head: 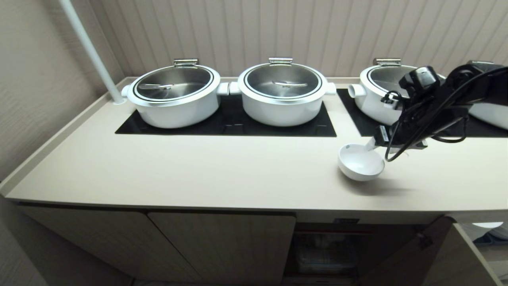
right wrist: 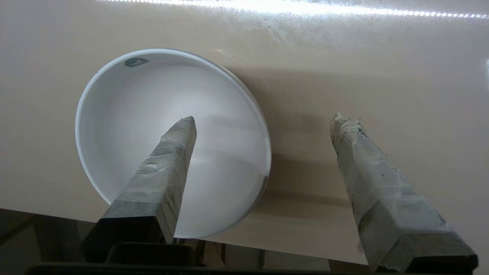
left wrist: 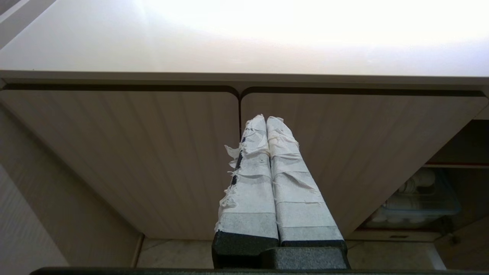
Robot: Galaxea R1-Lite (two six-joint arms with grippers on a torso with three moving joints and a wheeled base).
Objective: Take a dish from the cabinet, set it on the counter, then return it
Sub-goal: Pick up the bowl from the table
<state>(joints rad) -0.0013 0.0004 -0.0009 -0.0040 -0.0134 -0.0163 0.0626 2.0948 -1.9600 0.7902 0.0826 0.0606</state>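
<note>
The dish (head: 360, 163), a small white bowl, sits upright on the beige counter (head: 198, 171), to the right of its middle. My right gripper (head: 377, 145) hovers at the bowl's right rim and is open. In the right wrist view one taped finger reaches over the inside of the dish (right wrist: 130, 133) and the other stands outside it above the bare counter (right wrist: 382, 76); the right gripper (right wrist: 263, 118) holds nothing. The cabinet (head: 222, 246) lies under the counter, its right compartment (head: 325, 250) open. My left gripper (left wrist: 266, 118) is shut, parked before the closed cabinet doors (left wrist: 153, 152).
Four big white lidded pots (head: 174, 95) (head: 282, 93) (head: 381, 95) stand on black cooktop panels (head: 230, 123) at the back. An open cabinet door (head: 436, 254) swings out at lower right. A clear bin of white dishes (left wrist: 416, 198) sits inside. A white pole (head: 91, 51) rises at back left.
</note>
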